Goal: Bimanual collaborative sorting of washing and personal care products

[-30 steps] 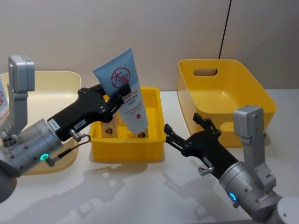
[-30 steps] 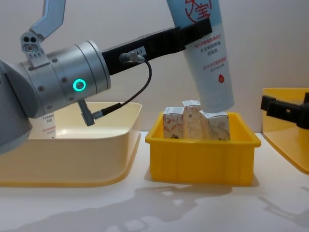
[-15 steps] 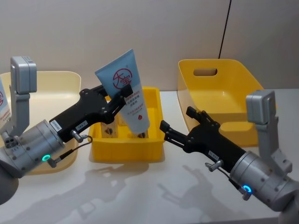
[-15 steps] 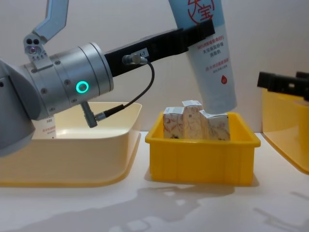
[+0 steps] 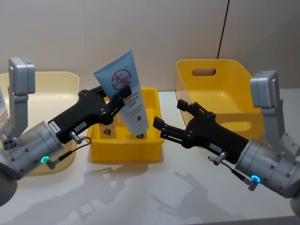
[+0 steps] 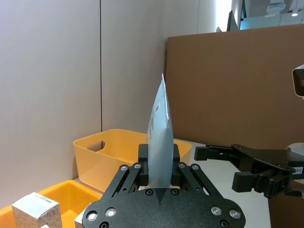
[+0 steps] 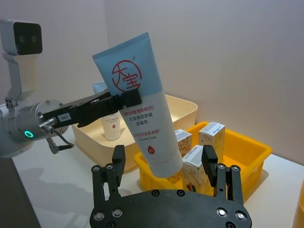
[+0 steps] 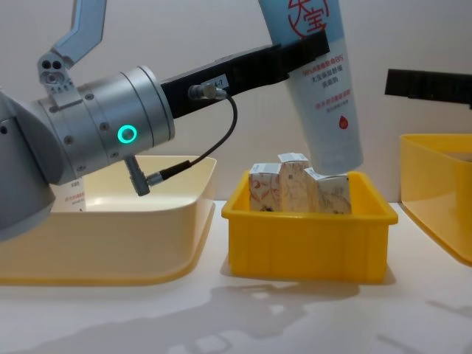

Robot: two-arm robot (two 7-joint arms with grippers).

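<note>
My left gripper (image 5: pixel 121 97) is shut on a light-blue-and-white tube (image 5: pixel 124 89) with a red round mark. It holds the tube tilted, crimped end up, over a small yellow bin (image 5: pixel 126 152). In the chest view the tube (image 8: pixel 324 96) has its lower end just above several whitish cartons (image 8: pixel 295 184) with orange-red pattern standing in that bin (image 8: pixel 306 243). My right gripper (image 5: pixel 167 114) is open and raised just right of the tube's lower part, not touching it. The right wrist view looks past the open right gripper (image 7: pixel 164 161) at the tube (image 7: pixel 142 104).
A cream bin (image 5: pixel 51 84) at the left holds another white tube (image 7: pixel 111 126). A large yellow bin (image 5: pixel 225 79) with a handle slot stands at the back right. The white table in front is bare.
My right gripper has risen and moved left, closing in on the held tube. The left gripper and tube have stayed nearly still.
</note>
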